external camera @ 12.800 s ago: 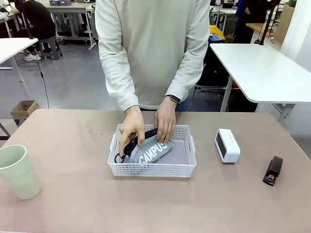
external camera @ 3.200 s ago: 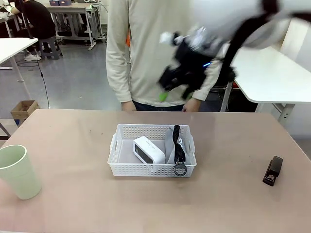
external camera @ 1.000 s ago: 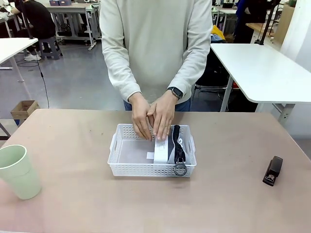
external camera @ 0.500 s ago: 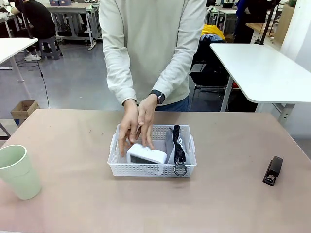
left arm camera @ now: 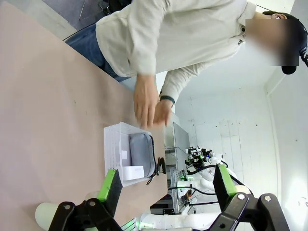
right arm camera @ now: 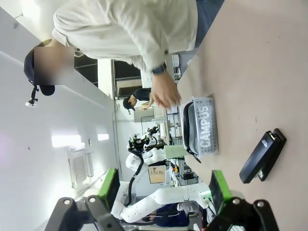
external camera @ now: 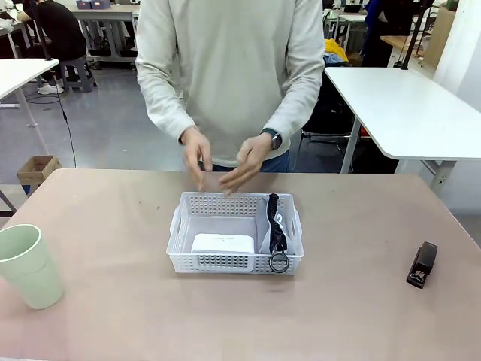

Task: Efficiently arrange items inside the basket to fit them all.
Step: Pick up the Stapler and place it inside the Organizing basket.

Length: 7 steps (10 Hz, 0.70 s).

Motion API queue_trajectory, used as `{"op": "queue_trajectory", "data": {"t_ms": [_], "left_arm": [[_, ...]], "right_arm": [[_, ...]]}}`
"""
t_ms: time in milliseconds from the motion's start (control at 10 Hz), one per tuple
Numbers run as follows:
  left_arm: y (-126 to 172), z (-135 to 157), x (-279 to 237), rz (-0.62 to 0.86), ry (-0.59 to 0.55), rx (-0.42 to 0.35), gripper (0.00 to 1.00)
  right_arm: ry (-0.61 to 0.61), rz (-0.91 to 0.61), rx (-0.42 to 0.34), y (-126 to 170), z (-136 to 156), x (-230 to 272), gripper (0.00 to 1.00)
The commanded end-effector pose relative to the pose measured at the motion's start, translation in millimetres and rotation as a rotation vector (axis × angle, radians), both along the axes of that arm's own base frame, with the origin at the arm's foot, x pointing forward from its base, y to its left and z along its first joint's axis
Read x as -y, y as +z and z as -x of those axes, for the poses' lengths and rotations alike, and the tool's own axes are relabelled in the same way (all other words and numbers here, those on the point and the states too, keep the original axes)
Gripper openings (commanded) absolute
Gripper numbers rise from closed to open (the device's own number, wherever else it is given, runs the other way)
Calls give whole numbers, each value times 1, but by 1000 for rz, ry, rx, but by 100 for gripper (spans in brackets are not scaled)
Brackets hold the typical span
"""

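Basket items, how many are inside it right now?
2: the small white box lies against the basket's near wall; the grey CAMPUS pouch stands on edge at its right end. The lattice could hide something small.

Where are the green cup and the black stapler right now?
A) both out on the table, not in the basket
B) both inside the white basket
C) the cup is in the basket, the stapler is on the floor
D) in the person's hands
A: the pale green cup and the black stapler sit on the table, while the basket holds the small white box and the grey zip pouch.
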<state>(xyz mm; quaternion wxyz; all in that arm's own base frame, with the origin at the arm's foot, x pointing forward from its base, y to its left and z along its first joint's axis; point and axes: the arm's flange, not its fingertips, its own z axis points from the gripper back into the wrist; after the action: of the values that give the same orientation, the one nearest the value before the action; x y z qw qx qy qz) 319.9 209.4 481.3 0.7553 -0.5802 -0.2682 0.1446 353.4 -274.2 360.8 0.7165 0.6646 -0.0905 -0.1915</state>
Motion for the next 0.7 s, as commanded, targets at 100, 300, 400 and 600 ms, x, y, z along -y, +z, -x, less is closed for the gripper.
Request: {"op": "queue_trajectory", "data": {"t_ms": [100,300,400,600], "left_arm": [[1,-1,0,11,-1,30,100],[1,-1,0,11,-1,30,100],[1,-1,0,11,-1,30,100],[1,-1,0,11,-1,30,100]], "right_arm": [[26,65,-21,16,-7,-17,100],[86,311,-108,60,-11,-66,100],[107,478,-164,78,-10,-100,100],[147,739,-261,98,-9,-161,100]]}}
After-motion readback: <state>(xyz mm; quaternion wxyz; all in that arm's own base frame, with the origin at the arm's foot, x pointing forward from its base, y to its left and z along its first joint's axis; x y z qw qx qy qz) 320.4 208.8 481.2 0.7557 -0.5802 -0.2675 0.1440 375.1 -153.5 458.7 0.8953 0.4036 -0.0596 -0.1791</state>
